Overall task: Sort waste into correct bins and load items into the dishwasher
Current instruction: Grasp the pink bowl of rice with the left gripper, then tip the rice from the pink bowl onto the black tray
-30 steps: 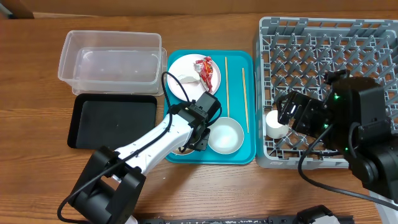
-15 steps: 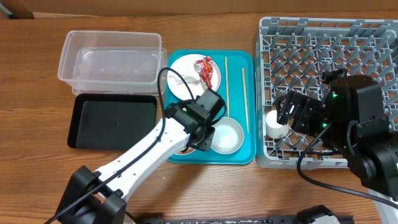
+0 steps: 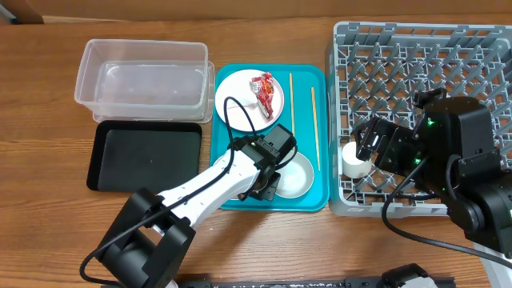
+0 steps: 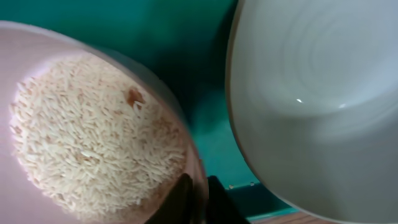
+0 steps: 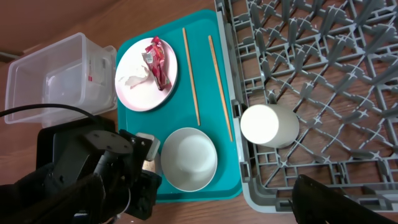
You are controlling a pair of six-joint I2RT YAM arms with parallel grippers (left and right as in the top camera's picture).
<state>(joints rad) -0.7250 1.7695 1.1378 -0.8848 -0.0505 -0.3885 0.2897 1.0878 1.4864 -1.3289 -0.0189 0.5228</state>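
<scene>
Rice grains (image 4: pixel 93 143) sit in a pale bowl (image 4: pixel 43 43) on the teal tray (image 4: pixel 174 37), at the tray's robot-side edge. An empty white bowl (image 4: pixel 317 93) is just beside it on the same tray, not touching.

Left end effector (image 4: pixel 199 200): clenched on the rice bowl, one finger on each side of the rim. Only the left wrist view shows this. In the overhead view the arm covers most of the rice bowl.

Labels: the clear tub (image 5: pixel 43 81) off the tray's far-left corner has a red-and-white sticker (image 5: pixel 94 62), seen only in the right wrist view. Text too small to read. The snack wrapper (image 5: pixel 155 56) has red-and-white print, also unreadable.

On the tray's far half: a plate (image 5: pixel 146 93) carries the wrapper and a crumpled napkin (image 5: pixel 132 79). Two chopsticks (image 5: pixel 191 74) lie parallel on the tray, right of the plate.

Right of the tray: grey dish rack (image 5: pixel 336 74) with a white cup (image 5: pixel 268 124) inside, near the rack's tray-side edge.

Left of the tray: black tray (image 3: pixel 144 156) on the worktop (image 3: pixel 48 120), on the robot side of the tub.

Right end effector (image 3: pixel 372 148): over the rack, just beside the cup. It's released.
</scene>
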